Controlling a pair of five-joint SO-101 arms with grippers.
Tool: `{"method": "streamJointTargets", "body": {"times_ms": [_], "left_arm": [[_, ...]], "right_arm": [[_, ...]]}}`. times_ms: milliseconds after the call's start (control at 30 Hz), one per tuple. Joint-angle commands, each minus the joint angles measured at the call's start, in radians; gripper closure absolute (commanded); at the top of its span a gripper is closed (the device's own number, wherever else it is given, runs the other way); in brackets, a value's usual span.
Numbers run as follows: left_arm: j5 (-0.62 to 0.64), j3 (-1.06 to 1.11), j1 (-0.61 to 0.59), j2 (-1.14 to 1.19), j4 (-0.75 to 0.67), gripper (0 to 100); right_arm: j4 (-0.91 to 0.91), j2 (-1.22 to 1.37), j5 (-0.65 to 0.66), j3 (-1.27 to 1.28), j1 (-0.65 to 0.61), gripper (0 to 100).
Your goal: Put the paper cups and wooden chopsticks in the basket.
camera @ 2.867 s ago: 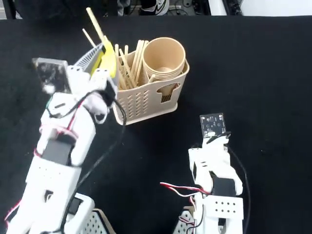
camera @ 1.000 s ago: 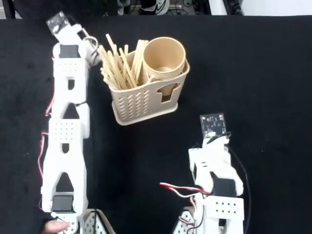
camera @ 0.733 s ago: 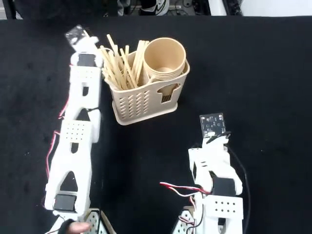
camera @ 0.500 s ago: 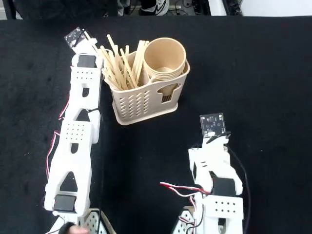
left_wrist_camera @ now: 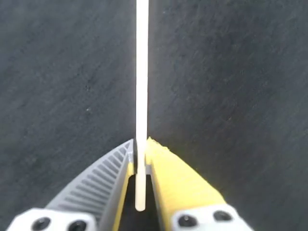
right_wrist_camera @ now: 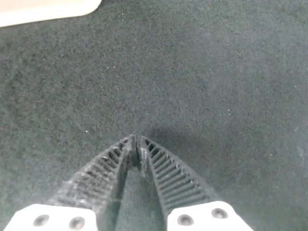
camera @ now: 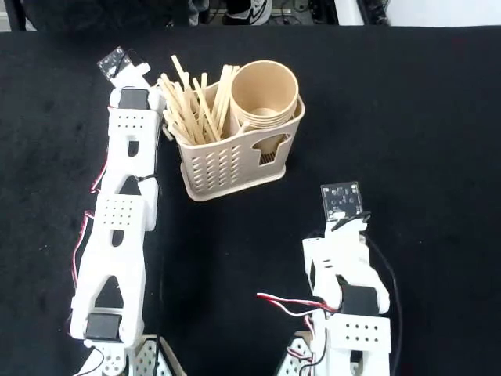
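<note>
My left gripper [left_wrist_camera: 140, 144] is shut on one pale wooden chopstick [left_wrist_camera: 141, 72], which runs straight out past the fingertips over the black table. In the high view the left arm [camera: 129, 149] lies stretched along the left side of the beige slotted basket [camera: 235, 160]. The basket holds a stack of paper cups [camera: 264, 90] and a bundle of several chopsticks [camera: 192, 106] leaning to the left. My right gripper [right_wrist_camera: 136, 142] is shut with nothing between its fingers, just above the bare table. The right arm [camera: 344, 266] is folded near the front edge.
A black cloth covers the table [camera: 407, 117], with free room to the right of and behind the basket. A pale corner of the basket [right_wrist_camera: 48, 7] shows in the right wrist view. Loose wires [camera: 286, 304] hang by the right arm's base.
The left arm has gone from bent, holding a chopstick up by the basket, to stretched flat along the basket's left side, shifting slightly in the last half second. The right arm has kept still.
</note>
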Motion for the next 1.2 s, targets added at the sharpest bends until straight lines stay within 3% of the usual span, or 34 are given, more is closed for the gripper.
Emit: {"method": "streamJointTargets", "body": {"times_ms": [0, 133, 333, 467, 733, 933, 1033, 1167], "left_arm": [[-0.1, -0.012, -0.007, -0.072, 0.118, 97], [-0.184, -0.01, -0.027, -0.17, 0.272, 97], [-0.446, 0.189, -0.096, -0.238, 0.276, 97], [-0.528, 0.547, -0.104, -0.402, 0.276, 97], [-0.666, 1.276, -0.117, -1.045, 0.261, 97], [-0.769, 1.759, -0.176, -1.315, 0.081, 97], [-0.795, 1.922, -0.22, -1.375, 0.023, 97], [-0.821, 1.979, -0.262, -1.412, 0.023, 93]], "right_arm": [[0.003, -0.01, 0.005, -0.002, -0.011, 98.6], [0.003, -0.01, 0.005, -0.002, -0.011, 98.6], [0.003, -0.01, 0.005, -0.002, -0.011, 98.6], [0.003, -0.01, 0.005, -0.002, -0.011, 98.6], [0.003, -0.01, 0.005, -0.002, -0.011, 98.6], [0.003, -0.01, 0.005, -0.002, -0.011, 98.6], [0.003, -0.01, 0.005, -0.002, -0.011, 98.6], [0.003, -0.01, 0.005, -0.002, -0.011, 98.6]]}}
